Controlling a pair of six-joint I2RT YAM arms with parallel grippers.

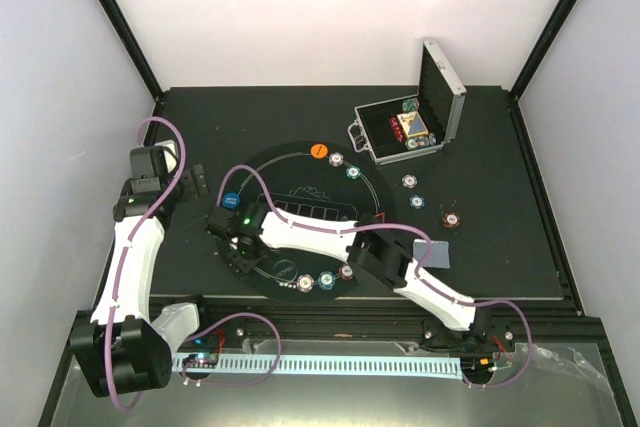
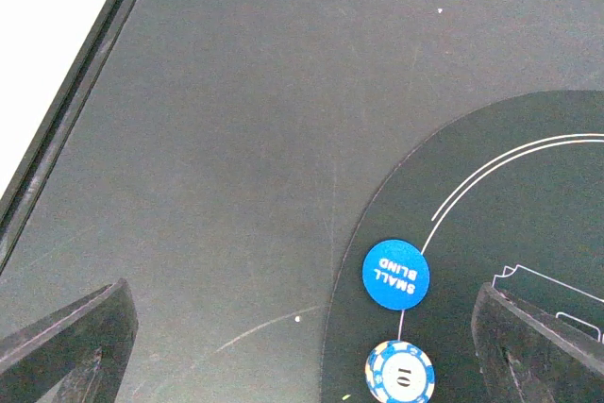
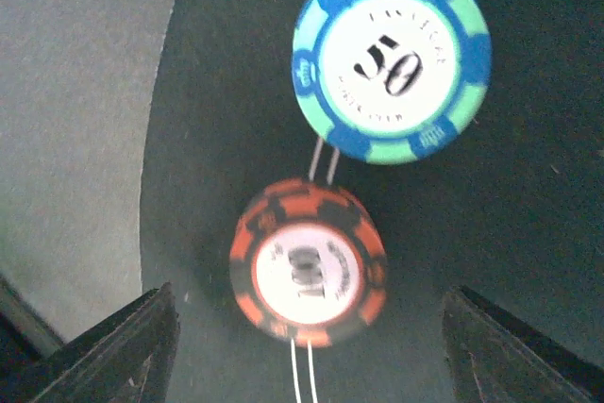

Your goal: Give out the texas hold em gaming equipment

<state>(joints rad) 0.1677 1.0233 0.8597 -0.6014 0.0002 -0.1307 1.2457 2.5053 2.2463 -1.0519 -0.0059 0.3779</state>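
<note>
Round striped red chip, matte black mat (slightly blurred)

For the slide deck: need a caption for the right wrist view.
Right pincer open over a red-black 100 chip, teal 50 chip beyond it, both on the black mat.

We list:
- One silver case, lid standing open, at the far right of the dark surface.
- One round black mat with white line markings, mid-surface, left of the case and apart from it.
- One pale slotted rail along the near edge.
- White walls on three sides.
</note>
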